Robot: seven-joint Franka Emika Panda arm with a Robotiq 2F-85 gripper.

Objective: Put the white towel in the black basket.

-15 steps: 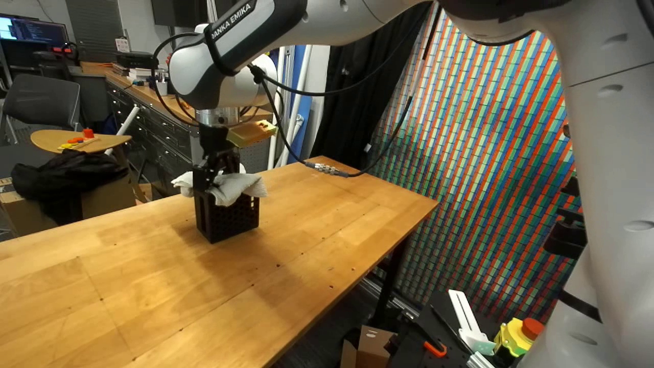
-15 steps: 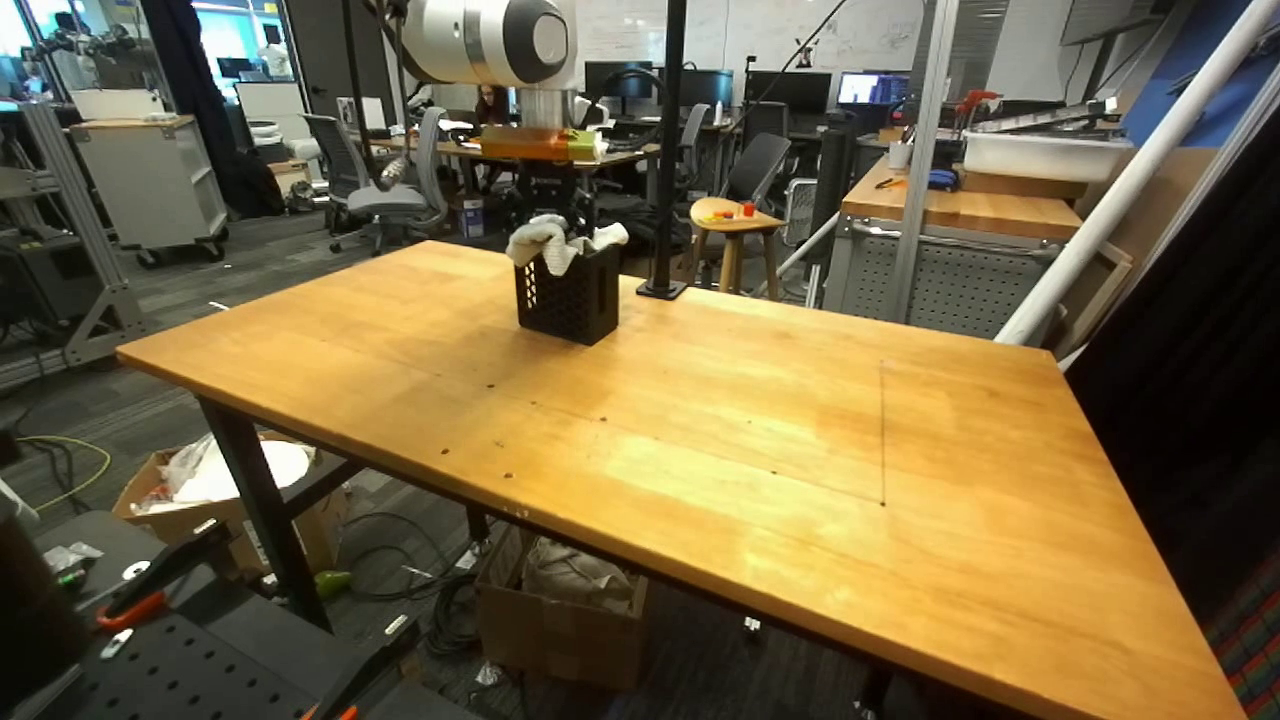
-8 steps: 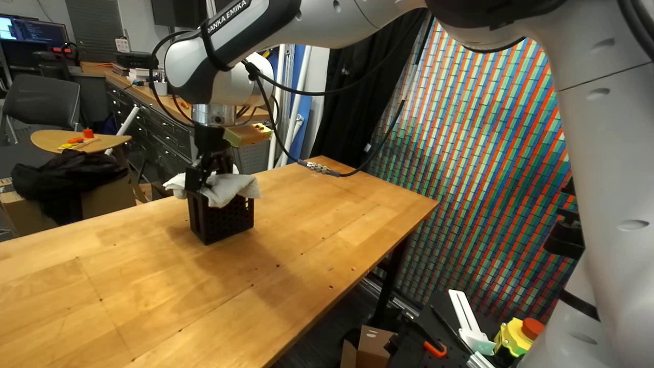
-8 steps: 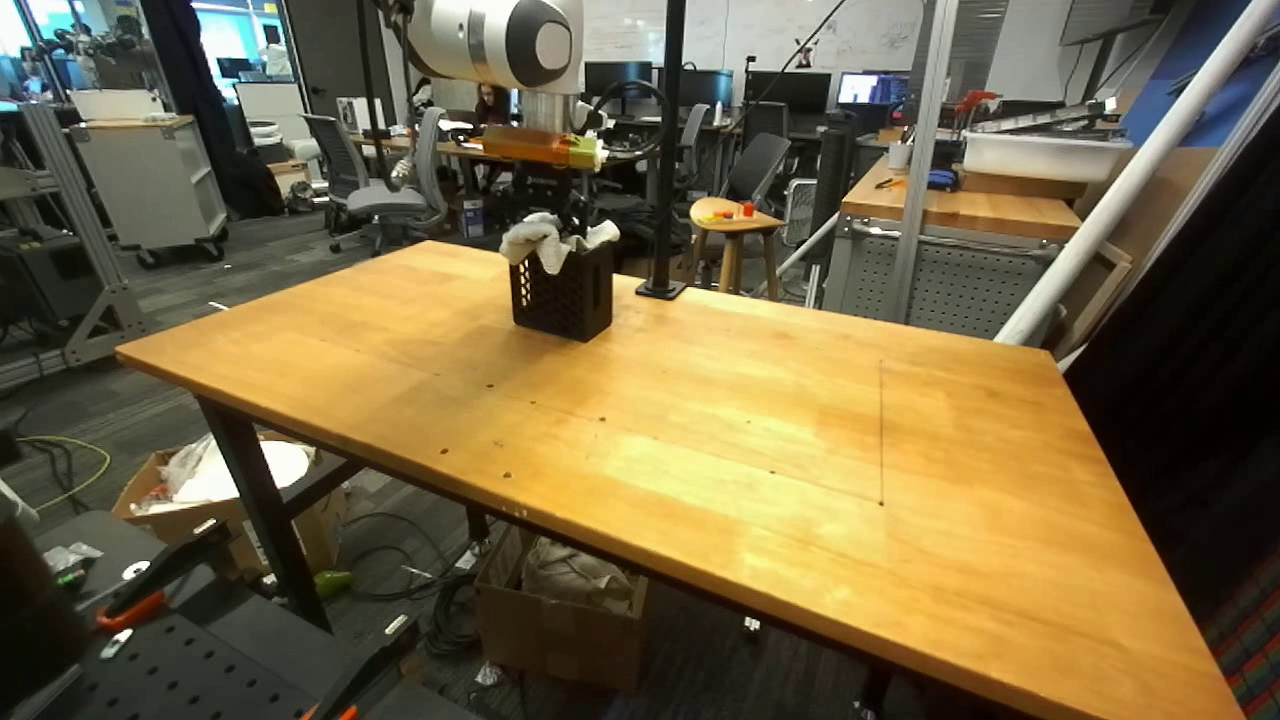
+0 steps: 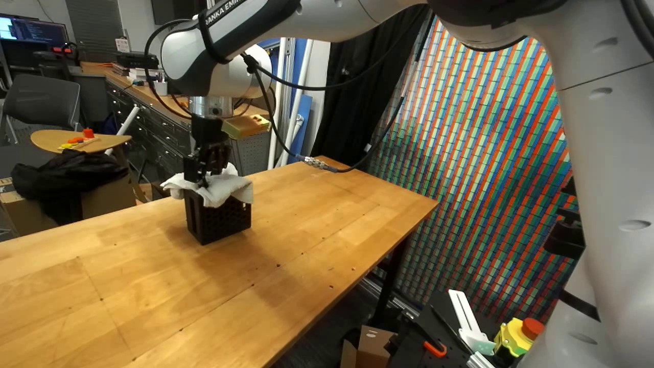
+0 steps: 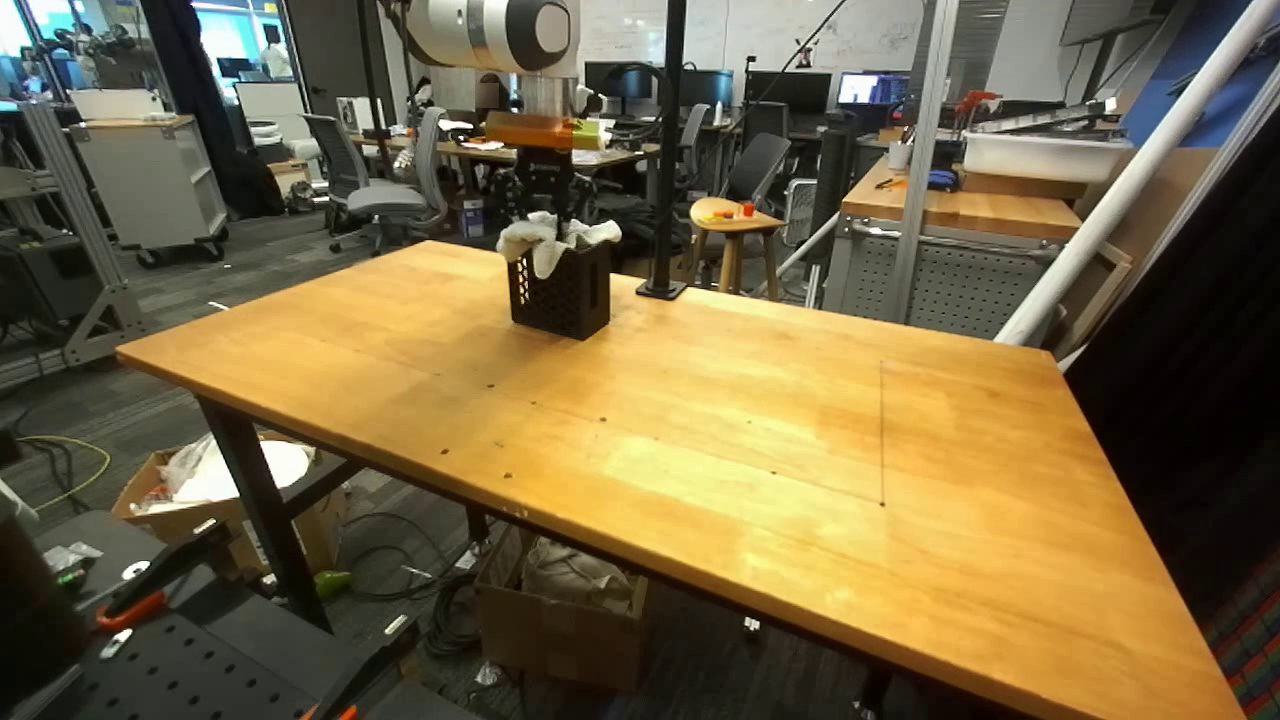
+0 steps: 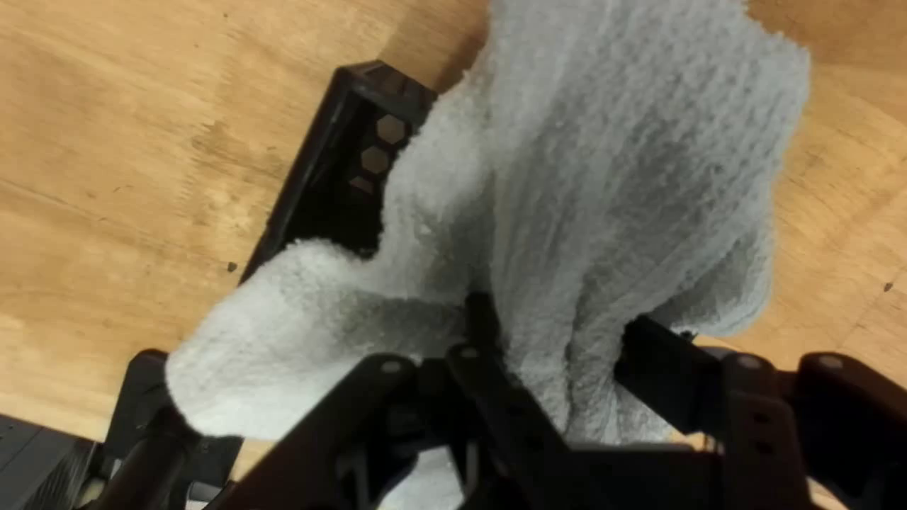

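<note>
Wooden table (image 5: 327, 240) is the biggest thing, seen in both ext. views. Over it reaches the Franka arm (image 5: 337, 20), wrist pointing abt straight down, w/ an orange-yellow block (image 6: 530, 131) on it. Black pole (image 6: 671, 150) stands at the table's far edge in an ext. view. Black basket (image 5: 225, 223), openwork sides, stands upright on the table, near the pole. White towel (image 7: 538, 212) lies bunched across the basket's top, part in, part out: folds spread over the rim & flaps hang outside it in both ext. views; how deep the middle goes can't be seen. In the wrist view one corner of the basket shows uncovered, left of the towel. Gripper (image 7: 558, 327) is right above the basket, pointing down, tips in among the folds, so towel's directly under the tool & out to both sides of it. Jaws stand approx half apart, w/ towel folds in the gap; no firm pinch on the cloth shows, looks loose. Fingers (image 7: 669, 375): one each side of those folds, touching or just beside the cloth, can't tell which
</note>
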